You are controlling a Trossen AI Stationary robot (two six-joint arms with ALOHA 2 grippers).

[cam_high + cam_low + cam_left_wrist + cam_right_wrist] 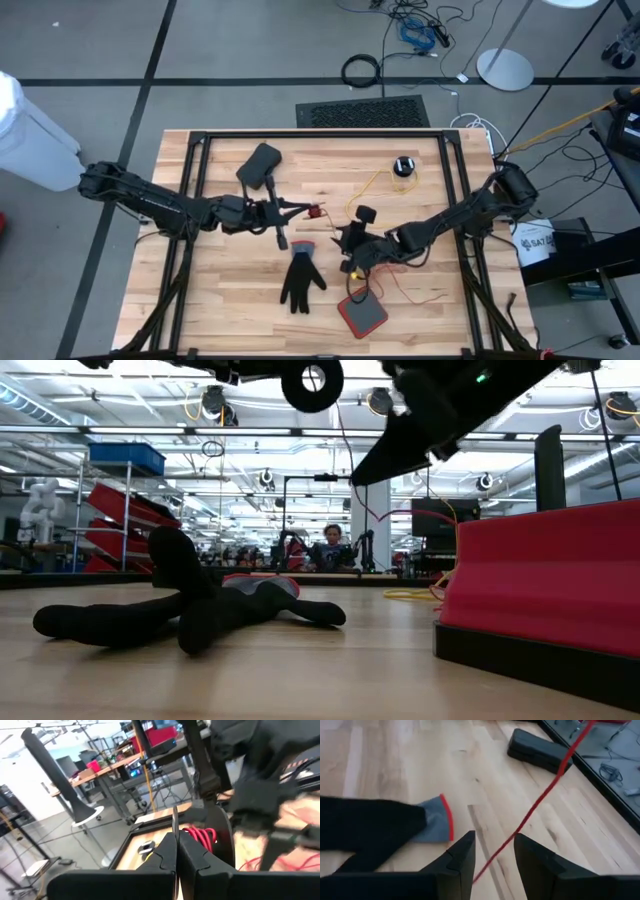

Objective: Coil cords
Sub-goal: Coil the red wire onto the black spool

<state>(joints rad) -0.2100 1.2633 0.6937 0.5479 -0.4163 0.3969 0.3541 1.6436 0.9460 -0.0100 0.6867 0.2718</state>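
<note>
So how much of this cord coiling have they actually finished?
Little looks finished. The yellow cord by the black puck lies loose on the table. In hand: the left gripper is shut on a red cord bundle, and a red cord runs between the right gripper's open fingers. Only the red cord is partly coiled.

You see the right gripper [494, 851] over the table [395, 755], fingers apart, a red cord [540, 802] running between them. A black glove [367, 827] lies beside it; a black case [537, 751] sits near the edge.
</note>
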